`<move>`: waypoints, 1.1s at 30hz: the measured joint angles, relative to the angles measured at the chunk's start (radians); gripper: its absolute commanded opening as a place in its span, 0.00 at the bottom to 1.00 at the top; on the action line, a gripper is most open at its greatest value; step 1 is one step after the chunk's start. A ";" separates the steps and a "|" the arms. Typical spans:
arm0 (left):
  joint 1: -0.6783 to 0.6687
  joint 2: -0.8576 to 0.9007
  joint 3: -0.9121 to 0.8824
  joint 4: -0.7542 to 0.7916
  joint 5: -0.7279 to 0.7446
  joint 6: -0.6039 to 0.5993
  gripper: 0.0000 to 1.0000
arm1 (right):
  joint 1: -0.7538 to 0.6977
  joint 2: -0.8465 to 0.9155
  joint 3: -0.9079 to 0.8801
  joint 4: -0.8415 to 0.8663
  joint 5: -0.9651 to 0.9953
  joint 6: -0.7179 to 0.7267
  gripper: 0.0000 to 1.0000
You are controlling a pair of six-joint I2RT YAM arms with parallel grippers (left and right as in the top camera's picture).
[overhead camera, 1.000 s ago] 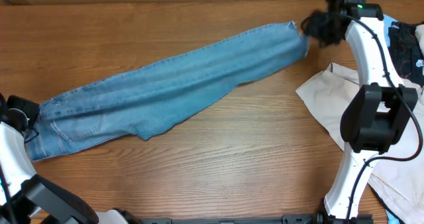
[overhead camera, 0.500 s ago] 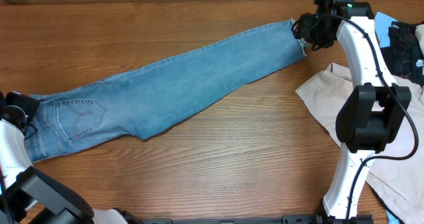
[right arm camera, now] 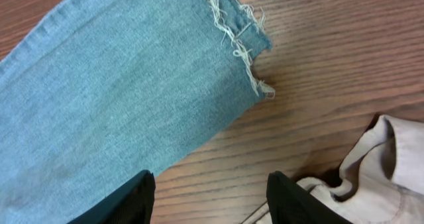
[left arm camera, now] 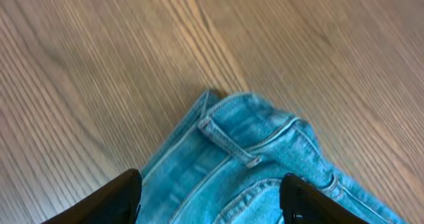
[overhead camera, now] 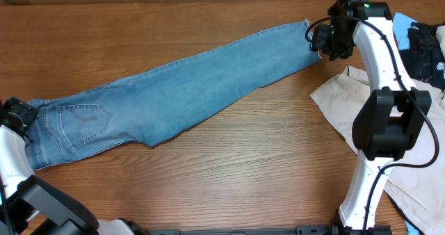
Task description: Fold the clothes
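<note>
Left gripper (left arm camera: 212, 196), jaws newly apart, over jeans (overhead camera: 174, 92)

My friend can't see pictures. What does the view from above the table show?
A pair of light-blue jeans lies flat, stretched slantwise across a wooden table, waistband at lower left, frayed hem at upper right. The left arm is by the waistband and the right arm by the hem. A beige cloth lies at the right.
</note>
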 measured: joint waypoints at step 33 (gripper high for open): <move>0.000 0.164 0.000 0.171 0.286 0.329 0.61 | 0.000 0.000 0.000 -0.051 0.000 0.000 0.58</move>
